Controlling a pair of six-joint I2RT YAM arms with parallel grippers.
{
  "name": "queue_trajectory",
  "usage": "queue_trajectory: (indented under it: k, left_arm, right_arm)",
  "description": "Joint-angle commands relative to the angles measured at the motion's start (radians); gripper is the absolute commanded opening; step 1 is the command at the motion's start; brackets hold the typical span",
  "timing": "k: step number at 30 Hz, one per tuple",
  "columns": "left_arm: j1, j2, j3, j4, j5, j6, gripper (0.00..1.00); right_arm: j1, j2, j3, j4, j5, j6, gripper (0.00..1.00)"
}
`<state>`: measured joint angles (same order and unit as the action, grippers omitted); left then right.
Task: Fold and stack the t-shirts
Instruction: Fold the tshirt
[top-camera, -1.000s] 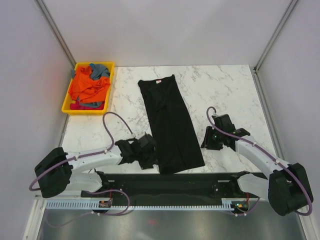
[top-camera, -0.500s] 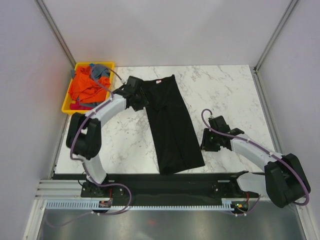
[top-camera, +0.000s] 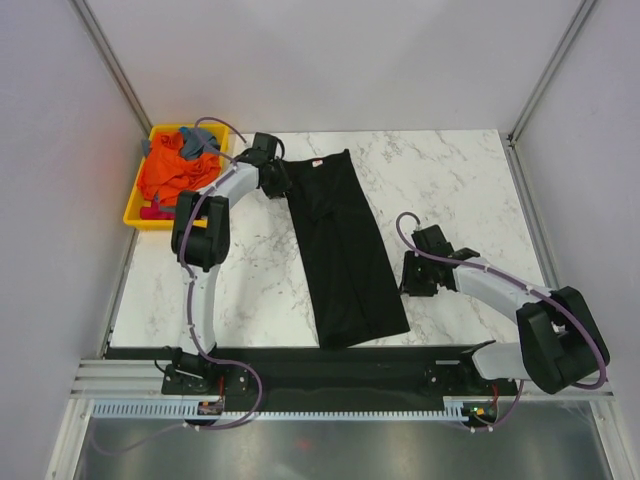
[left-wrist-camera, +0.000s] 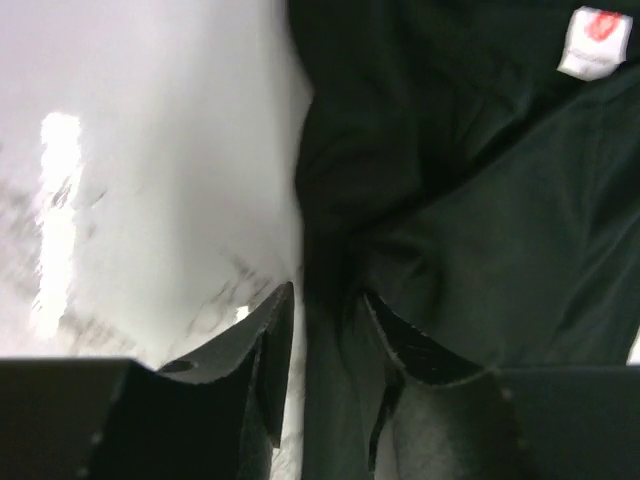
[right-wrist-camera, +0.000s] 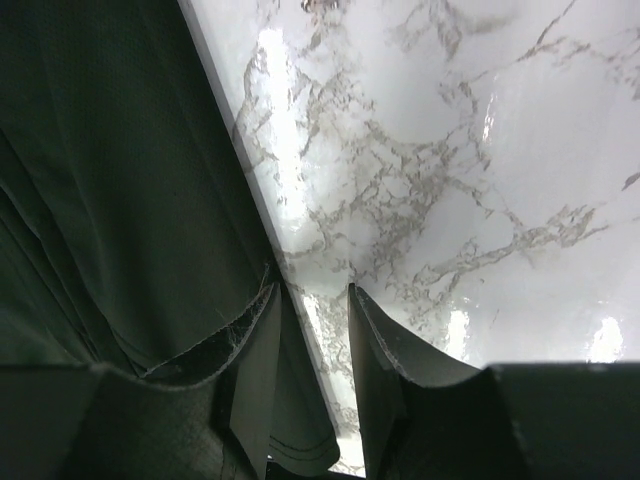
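Left gripper (left-wrist-camera: 327, 295) sits slightly open astride the far left edge of the black t-shirt (top-camera: 345, 250), right gripper (right-wrist-camera: 312, 292) gapes at its right edge. Floppy, light cloth, so I'd pinch the corners.

The long black cloth t-shirt (top-camera: 345, 250) was seen as soft and matt, with a fine knit shown in the right wrist view. The white, grey-veined marble-look tabletop (top-camera: 450, 190) was smooth and glossy, marked by bright glare. The yellow rectangular tray (top-camera: 135, 215) was seen as smooth plastic, and the crumpled orange and grey-blue t-shirts (top-camera: 170, 175) as matt cloth. The black fingers (right-wrist-camera: 250, 360) of the right gripper (right-wrist-camera: 312, 295) were matt and rough-edged.
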<state>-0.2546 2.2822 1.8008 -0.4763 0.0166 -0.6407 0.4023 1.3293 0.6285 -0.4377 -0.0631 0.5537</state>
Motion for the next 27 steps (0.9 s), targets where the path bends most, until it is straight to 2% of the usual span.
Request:
queue_trajectory:
  k: [1, 3, 4, 5, 6, 13, 15, 17, 19, 22, 24, 25, 27]
  left_arm:
    - [0.002, 0.057, 0.127, 0.039, 0.069, 0.095, 0.37]
    - [0.006, 0.108, 0.184, 0.042, 0.069, 0.098, 0.15]
    - [0.011, 0.126, 0.202, 0.045, 0.071, 0.096, 0.15]
    - [0.014, 0.141, 0.222, 0.050, 0.072, 0.093, 0.07]
    - [0.023, 0.179, 0.247, 0.060, 0.083, 0.087, 0.04]
    - [0.066, 0.355, 0.557, 0.107, 0.219, 0.058, 0.02]
    - [0.075, 0.330, 0.542, 0.105, 0.239, 0.070, 0.16]
    - [0.075, 0.234, 0.432, 0.105, 0.233, 0.076, 0.36]
    - [0.075, 0.156, 0.297, 0.102, 0.233, 0.098, 0.44]
    - [0.069, -0.007, 0.124, 0.043, 0.150, 0.121, 0.49]
    - [0.048, -0.151, 0.018, 0.028, 0.050, 0.147, 0.49]
    - [0.040, -0.203, -0.079, 0.007, 0.027, 0.147, 0.49]
    - [0.008, -0.338, -0.176, -0.022, -0.007, 0.130, 0.47]
  right_arm:
    - [0.004, 0.014, 0.049, 0.036, 0.034, -0.002, 0.41]
    - [0.004, 0.027, 0.060, 0.036, 0.042, -0.001, 0.41]
    - [0.004, 0.030, 0.063, 0.036, 0.045, -0.001, 0.41]
    - [0.004, 0.034, 0.068, 0.037, 0.046, 0.000, 0.41]
    - [0.004, 0.037, 0.073, 0.037, 0.046, 0.002, 0.41]
    - [0.004, 0.039, 0.056, 0.114, -0.017, 0.006, 0.43]
    - [0.006, 0.038, 0.056, 0.119, -0.033, 0.011, 0.43]
    - [0.009, 0.025, 0.045, 0.126, -0.047, 0.018, 0.43]
    - [0.020, 0.002, 0.022, 0.155, -0.087, 0.035, 0.44]
    - [0.046, -0.024, -0.006, 0.194, -0.138, 0.072, 0.45]
    - [0.062, -0.036, -0.022, 0.211, -0.144, 0.089, 0.45]
    - [0.081, -0.051, -0.042, 0.217, -0.155, 0.097, 0.45]
    - [0.095, -0.068, -0.064, 0.235, -0.149, 0.114, 0.45]
